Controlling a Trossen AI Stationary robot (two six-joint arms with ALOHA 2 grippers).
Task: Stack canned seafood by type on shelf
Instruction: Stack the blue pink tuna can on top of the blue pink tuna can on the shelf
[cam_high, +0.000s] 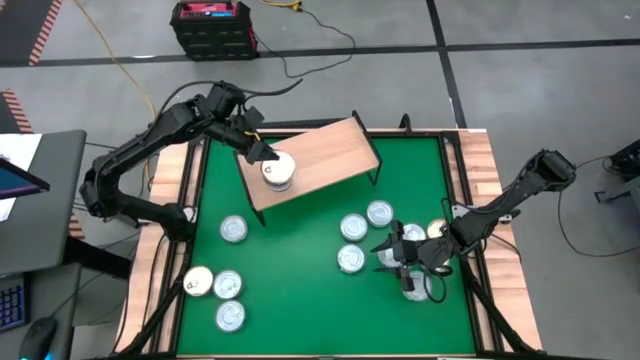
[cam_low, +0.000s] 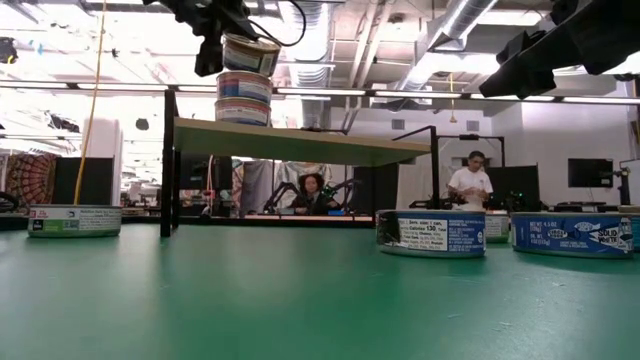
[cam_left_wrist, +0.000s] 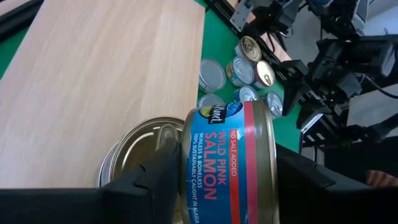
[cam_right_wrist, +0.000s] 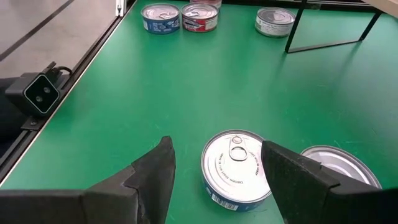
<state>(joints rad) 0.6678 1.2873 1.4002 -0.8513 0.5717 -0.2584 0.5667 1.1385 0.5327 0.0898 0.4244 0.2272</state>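
My left gripper (cam_left_wrist: 227, 186) is clamped on a salmon tin (cam_left_wrist: 230, 162) directly over the two tins already stacked on the shelf (cam_high: 330, 150); I judge this the stacking step, so next I lower and release. My right gripper (cam_right_wrist: 217, 165) hangs apart, above the silver tins (cam_right_wrist: 236, 167) on the counter (cam_right_wrist: 155, 87).

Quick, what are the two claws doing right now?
Left claw: closed on a salmon can, over two stacked cans on the shelf.
Right claw: open, empty, above the silver-lidded cans on the table.
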